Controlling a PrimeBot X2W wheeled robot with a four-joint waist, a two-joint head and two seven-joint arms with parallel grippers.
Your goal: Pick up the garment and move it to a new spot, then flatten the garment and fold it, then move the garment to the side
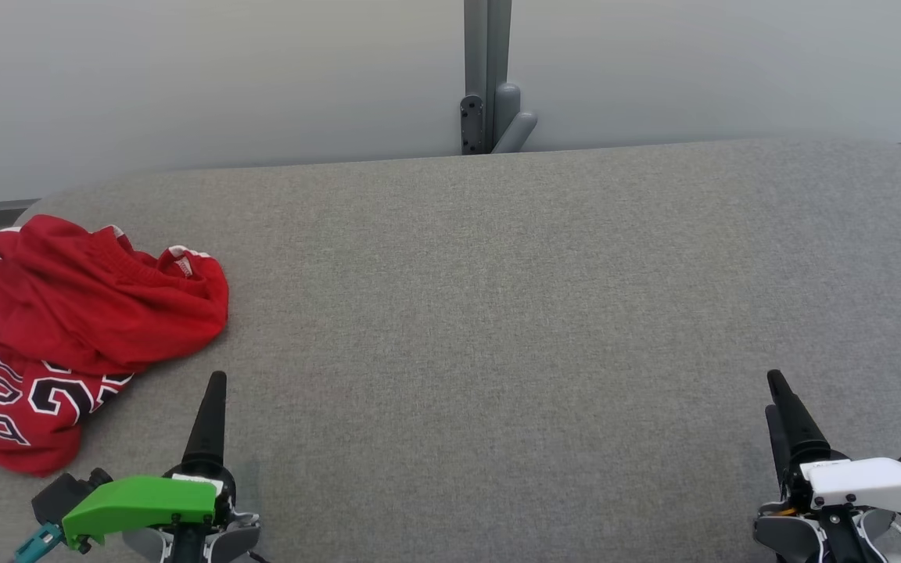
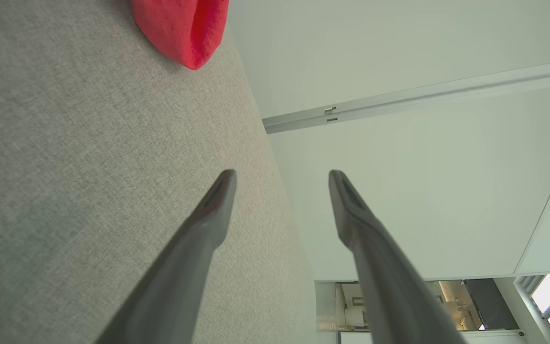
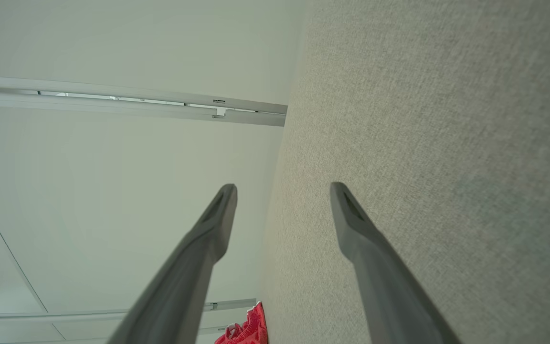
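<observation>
Head view: a crumpled red garment (image 1: 83, 328) is seen heaped on itself at the left end of the grey fabric-covered bench (image 1: 497, 313). White trim is shown along its edges, and black-and-white lettering on its nearer part. The left claw (image 1: 216, 385), mounted under a green cover (image 1: 138, 504), is held near the bench's near edge, just beside the garment and apart from it. The right claw (image 1: 776, 392), mounted under a white cover (image 1: 873, 478), is placed well apart from the garment, towards the right end of the bench.

In the left wrist view the two dark fingers (image 2: 208, 224) are seen spread wide, with nothing held between them and the garment beyond their tips. In the right wrist view the fingers (image 3: 356, 229) are likewise parted and nothing is gripped. A grey post (image 1: 486, 78) is fixed to the pale wall behind the bench.
</observation>
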